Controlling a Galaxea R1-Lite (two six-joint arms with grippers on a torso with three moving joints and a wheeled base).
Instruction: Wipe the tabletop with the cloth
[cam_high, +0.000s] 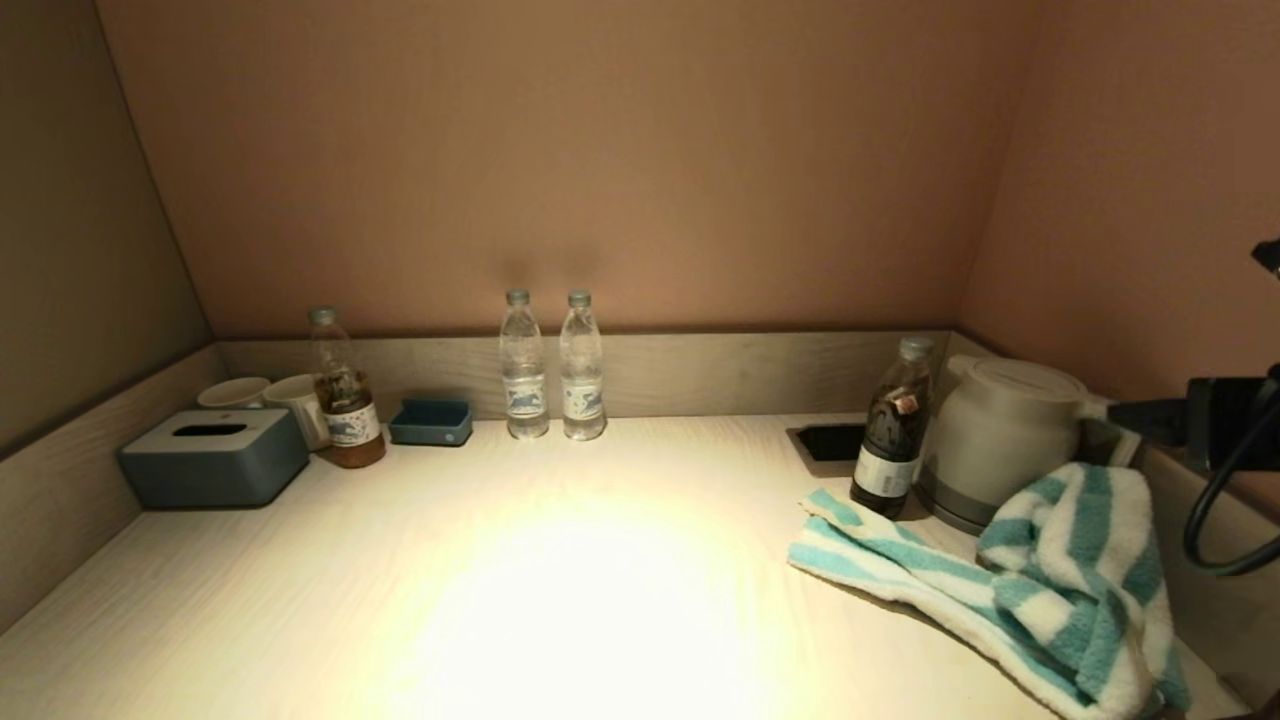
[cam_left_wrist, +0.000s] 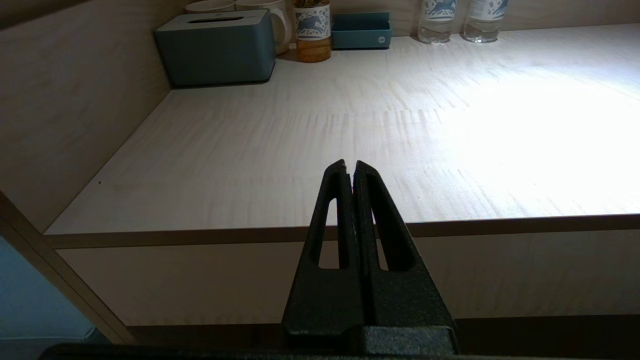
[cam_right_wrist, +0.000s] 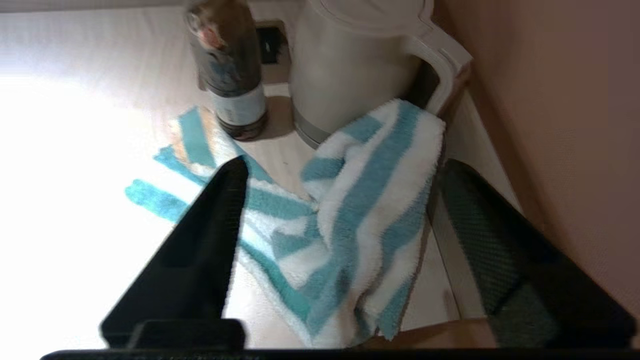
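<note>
A teal-and-white striped cloth (cam_high: 1050, 580) lies crumpled at the right end of the pale wooden tabletop (cam_high: 560, 600), partly draped against the kettle. In the right wrist view my right gripper (cam_right_wrist: 344, 164) is open above the cloth (cam_right_wrist: 365, 200), one finger on each side of the raised fold, not touching it. Part of the right arm (cam_high: 1225, 420) shows at the right edge of the head view. My left gripper (cam_left_wrist: 350, 164) is shut and empty, parked in front of and above the table's front edge (cam_left_wrist: 200, 235).
A white kettle (cam_high: 1000, 435) and a dark bottle (cam_high: 890, 430) stand just behind the cloth, next to a black recess (cam_high: 830, 440). Two water bottles (cam_high: 552, 365) stand at the back wall. A tissue box (cam_high: 215, 457), cups, a tea bottle (cam_high: 345, 390) and a blue tray (cam_high: 432, 422) are back left.
</note>
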